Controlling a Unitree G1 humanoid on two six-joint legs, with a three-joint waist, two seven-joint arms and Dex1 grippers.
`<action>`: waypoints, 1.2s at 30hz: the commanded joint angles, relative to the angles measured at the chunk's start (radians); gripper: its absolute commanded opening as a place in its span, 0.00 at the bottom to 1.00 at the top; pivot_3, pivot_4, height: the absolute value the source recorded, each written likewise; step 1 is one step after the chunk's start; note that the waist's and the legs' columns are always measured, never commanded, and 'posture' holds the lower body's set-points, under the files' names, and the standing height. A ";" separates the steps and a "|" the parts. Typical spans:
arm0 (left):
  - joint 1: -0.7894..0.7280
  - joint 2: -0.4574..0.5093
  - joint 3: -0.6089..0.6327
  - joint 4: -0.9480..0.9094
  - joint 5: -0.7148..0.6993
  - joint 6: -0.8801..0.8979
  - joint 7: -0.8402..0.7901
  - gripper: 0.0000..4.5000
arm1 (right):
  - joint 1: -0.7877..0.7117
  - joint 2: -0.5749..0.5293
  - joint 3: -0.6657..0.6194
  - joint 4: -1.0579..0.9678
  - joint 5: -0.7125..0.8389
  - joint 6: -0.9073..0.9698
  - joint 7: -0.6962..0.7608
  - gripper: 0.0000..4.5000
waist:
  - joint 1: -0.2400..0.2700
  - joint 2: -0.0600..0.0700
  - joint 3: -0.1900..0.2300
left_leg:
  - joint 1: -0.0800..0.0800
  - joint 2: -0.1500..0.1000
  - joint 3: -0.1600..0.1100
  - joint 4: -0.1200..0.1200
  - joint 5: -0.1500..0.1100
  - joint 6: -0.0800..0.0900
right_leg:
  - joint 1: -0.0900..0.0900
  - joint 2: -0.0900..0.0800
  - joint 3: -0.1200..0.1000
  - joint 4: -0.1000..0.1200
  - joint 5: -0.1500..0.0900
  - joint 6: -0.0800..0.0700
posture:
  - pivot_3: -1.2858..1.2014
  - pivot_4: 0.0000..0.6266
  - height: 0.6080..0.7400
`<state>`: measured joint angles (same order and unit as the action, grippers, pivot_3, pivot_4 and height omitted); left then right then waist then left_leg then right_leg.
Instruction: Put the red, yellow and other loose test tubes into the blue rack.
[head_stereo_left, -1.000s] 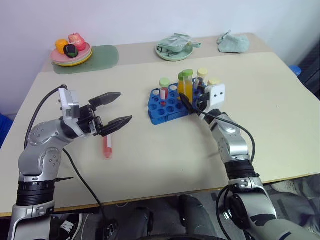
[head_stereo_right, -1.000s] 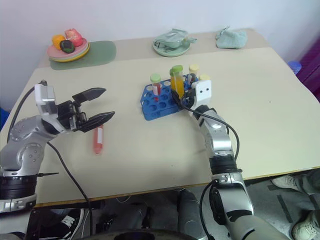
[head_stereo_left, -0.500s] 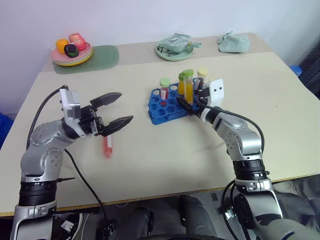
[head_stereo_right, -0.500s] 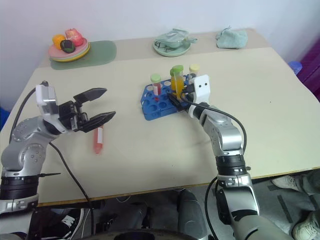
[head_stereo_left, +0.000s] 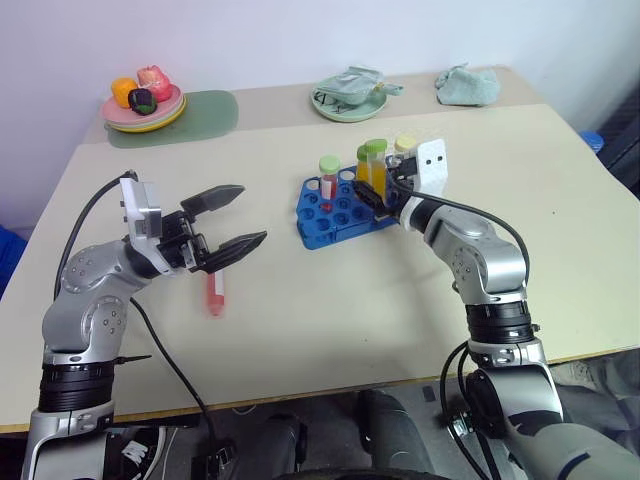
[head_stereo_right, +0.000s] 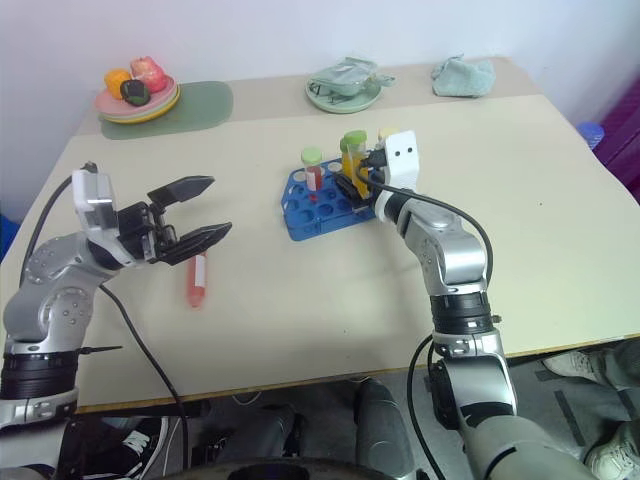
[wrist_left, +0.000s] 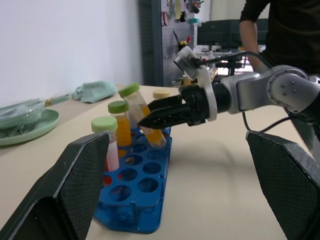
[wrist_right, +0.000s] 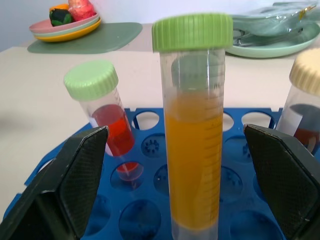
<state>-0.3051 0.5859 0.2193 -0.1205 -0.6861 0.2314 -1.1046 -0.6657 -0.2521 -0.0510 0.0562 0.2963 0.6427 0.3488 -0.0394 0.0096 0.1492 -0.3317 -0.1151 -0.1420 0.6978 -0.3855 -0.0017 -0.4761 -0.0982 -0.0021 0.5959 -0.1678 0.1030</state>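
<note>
Surface: one beige table, set against a pale wall. The left wrist view shows a room behind with a pegboard of tools, a monitor and one person in dark clothes standing.

Far edge, from ten o'clock to one o'clock:
- One stack of plates holding toy food, resting on one green mat.
- One pale green dish with a crumpled wrapper on it.
- One bunched green cloth.

Left gripper: one, jaws spread wide and holding nothing, hovering above the table at nine o'clock.

Loose test tubes: one red-filled tube lying flat on the table just below the left gripper, apart from it.

Blue rack: one, at table centre toward twelve o'clock. Tubes standing in it, five counted: one red-filled, green-capped; two yellow-orange-filled, green-capped, of which the nearer leans in the left wrist view; one dark-filled, pale-yellow-capped; one more pale-yellow-capped, at the right end by the right gripper.

Right gripper: one, at the rack's right side, fingers parted either side of the leaning yellow-orange tube; contact cannot be told.
</note>
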 joint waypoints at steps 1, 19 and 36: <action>0.007 0.002 0.016 -0.030 -0.007 -0.012 0.005 1.00 | -0.029 -0.003 -0.014 -0.010 0.004 0.002 -0.006 0.98 | 0.000 0.000 0.000 | 0.000 0.000 0.000 0.000 0.000 0.000 | 0.000 0.000 0.000 0.000 0.000 0.000 | 0.52 0.24 1.00; 0.019 0.004 0.017 -0.042 -0.011 -0.010 0.011 1.00 | -0.029 -0.004 -0.004 0.004 -0.031 -0.022 -0.013 0.45 | -0.001 0.000 0.000 | 0.000 0.000 0.000 0.000 0.000 0.000 | 0.000 0.000 0.000 0.000 0.000 0.000 | 0.52 0.24 1.00; 0.018 0.010 0.018 -0.042 -0.012 -0.006 0.012 1.00 | -0.018 0.005 -0.023 -0.011 -0.022 -0.063 -0.002 0.19 | -0.001 0.000 0.000 | -0.001 0.000 0.000 0.000 0.000 0.000 | 0.000 0.000 0.000 0.000 0.000 0.000 | 0.52 0.24 1.00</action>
<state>-0.2864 0.5855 0.2193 -0.1287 -0.6861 0.2306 -1.0898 -0.6701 -0.2513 -0.0507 0.0846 0.2583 0.6226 0.3412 -0.0401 0.0096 0.1492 -0.3323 -0.1151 -0.1420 0.6978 -0.3855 -0.0017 -0.4766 -0.0982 -0.0021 0.5959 -0.1678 0.1030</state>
